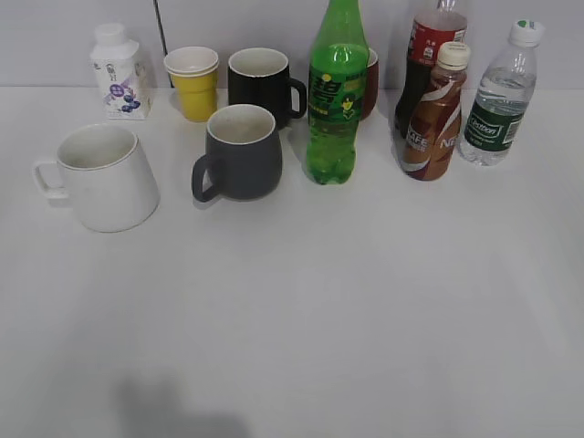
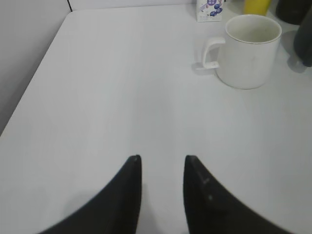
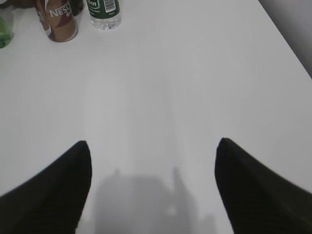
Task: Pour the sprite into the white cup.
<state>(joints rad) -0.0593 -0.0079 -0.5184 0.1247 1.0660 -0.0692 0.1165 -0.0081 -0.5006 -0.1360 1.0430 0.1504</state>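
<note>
White desk holds everything. Both pincers are open and empty; right pincer should grab the green bottle firmly around its middle.

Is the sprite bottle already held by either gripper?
No. The sprite stands alone on the table; the left gripper and right gripper hold nothing.
</note>
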